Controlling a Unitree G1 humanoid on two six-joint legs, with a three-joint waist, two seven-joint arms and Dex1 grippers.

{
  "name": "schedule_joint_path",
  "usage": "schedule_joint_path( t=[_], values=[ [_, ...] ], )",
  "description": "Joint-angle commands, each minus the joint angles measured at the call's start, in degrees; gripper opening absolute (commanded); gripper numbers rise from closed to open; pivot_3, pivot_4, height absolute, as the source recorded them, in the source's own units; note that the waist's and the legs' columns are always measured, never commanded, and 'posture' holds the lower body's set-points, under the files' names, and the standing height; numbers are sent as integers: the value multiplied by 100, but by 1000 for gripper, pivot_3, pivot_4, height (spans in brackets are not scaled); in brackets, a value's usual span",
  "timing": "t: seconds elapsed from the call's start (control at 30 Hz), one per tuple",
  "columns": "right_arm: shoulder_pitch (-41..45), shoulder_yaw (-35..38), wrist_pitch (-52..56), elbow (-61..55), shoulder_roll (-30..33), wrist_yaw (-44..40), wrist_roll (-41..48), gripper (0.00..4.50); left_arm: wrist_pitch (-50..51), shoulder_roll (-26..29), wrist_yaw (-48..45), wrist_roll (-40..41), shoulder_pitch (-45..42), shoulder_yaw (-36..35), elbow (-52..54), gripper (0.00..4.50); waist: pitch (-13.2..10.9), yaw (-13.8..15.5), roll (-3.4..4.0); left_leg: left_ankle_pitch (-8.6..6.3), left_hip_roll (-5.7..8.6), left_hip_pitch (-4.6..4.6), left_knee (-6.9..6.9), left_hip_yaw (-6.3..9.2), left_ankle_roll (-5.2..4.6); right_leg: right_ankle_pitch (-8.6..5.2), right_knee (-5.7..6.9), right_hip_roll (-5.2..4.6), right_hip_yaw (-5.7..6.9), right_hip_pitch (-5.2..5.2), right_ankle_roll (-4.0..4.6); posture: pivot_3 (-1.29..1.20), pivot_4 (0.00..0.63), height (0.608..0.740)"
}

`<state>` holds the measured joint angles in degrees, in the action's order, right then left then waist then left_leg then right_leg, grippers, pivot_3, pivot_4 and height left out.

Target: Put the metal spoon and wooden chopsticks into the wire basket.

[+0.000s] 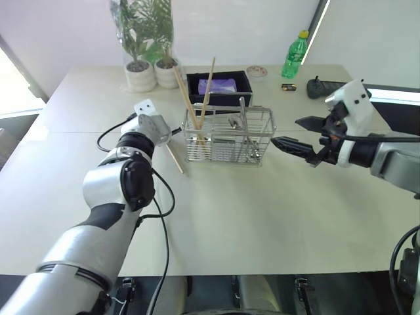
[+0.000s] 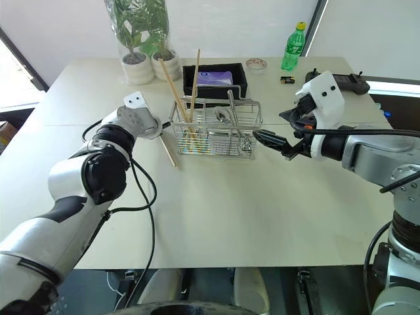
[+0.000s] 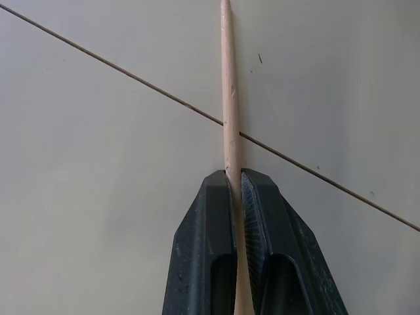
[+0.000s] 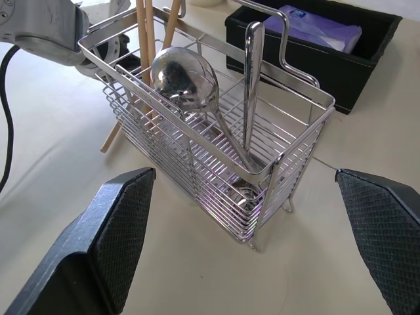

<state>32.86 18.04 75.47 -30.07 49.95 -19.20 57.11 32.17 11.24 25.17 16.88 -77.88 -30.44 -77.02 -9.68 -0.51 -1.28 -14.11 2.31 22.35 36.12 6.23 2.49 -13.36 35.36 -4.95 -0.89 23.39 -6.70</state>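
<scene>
Right wrist view puts the wire basket [image 4: 216, 157] squarely ahead, and the metal spoon [image 4: 186, 82] already sits inside it, bowl up near the rim and handle slanting down to the basket floor; beside it a second slim metal piece [image 4: 252, 79] stands upright, though I cannot tell what it is; so the spoon's share of the task looks done. From the head views, two of the wooden chopsticks [image 1: 200, 98] lean upright in the basket's left end, their tips rising well above the rim; one more chopstick [image 2: 167, 147] lies on the table [image 1: 262, 223] just to the left of the basket, and this is the one left to move. Left wrist view shows the left gripper [image 3: 235, 180] with its two black fingers [image 3: 209, 230] pressed together on that stick, which runs out between them across the pale tabletop; whether it has left the surface I cannot tell. The right gripper [image 1: 298, 134] hangs near the basket's right end with its fingers spread wide and nothing between them. My reading is that the job is mostly finished; what remains is to raise the gripped chopstick, bring it over the rim, and drop it in with the others. Behind the basket stand a black tray [image 1: 220, 82] with a purple object, two potted plants [image 1: 147, 39] and a green bottle [image 1: 294, 56], none of them involved.
</scene>
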Motion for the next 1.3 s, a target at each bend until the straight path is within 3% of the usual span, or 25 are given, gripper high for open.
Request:
schedule_joint_path(
  t=[0.03, 0.37, 0.53, 0.7, 0.93, 1.3],
  values=[
    [175, 22, -129, -3, 23, -12, -33, 4500, -98, 226, -224, -19, -447, 73, 163, 27, -1, -2, -2, 0, 0, 1, 0, 0, 0, 0, 0, 0, 0, 1, 0, 0, 150, 716],
    [161, 6, -136, 95, 352, -310, -117, 4500, -593, 857, -1465, -108, -1113, 329, 592, 27, -1, -12, -1, 0, 0, 2, -1, -2, 0, 0, -2, 0, 0, 2, 0, 0, 150, 716],
    [102, 30, -163, 154, 462, -425, -169, 4500, -1824, 1056, -3271, -377, -1495, 1031, 1438, 27, -4, -4, -5, 0, -1, 7, -2, -1, 0, 0, -8, 0, 1, 3, 0, 0, 150, 716],
    [-27, 75, -167, 62, 398, -413, -183, 4500, -2065, 776, -4764, 104, -1325, 1236, 2869, 27, -2, 6, -3, -1, -2, 8, -8, -4, -1, -1, -17, -4, 0, 1, 0, 0, 150, 716],
    [-189, 215, -120, -63, 310, -262, -112, 4500, -1943, 476, -5455, 296, -342, 1839, 5070, 27, 1, -36, 4, 0, -8, -4, -1, -7, -2, 0, -8, 5, -8, -3, 1, 0, 150, 716],
    [-493, 528, 15, -380, 212, 105, 105, 4500, -1065, -35, -4865, 345, 1425, 2269, 6822, 27, 1, -5, 4, -1, -9, -1, 6, -4, -4, 0, -4, 9, -9, -5, 2, 0, 150, 716]
  ],
)
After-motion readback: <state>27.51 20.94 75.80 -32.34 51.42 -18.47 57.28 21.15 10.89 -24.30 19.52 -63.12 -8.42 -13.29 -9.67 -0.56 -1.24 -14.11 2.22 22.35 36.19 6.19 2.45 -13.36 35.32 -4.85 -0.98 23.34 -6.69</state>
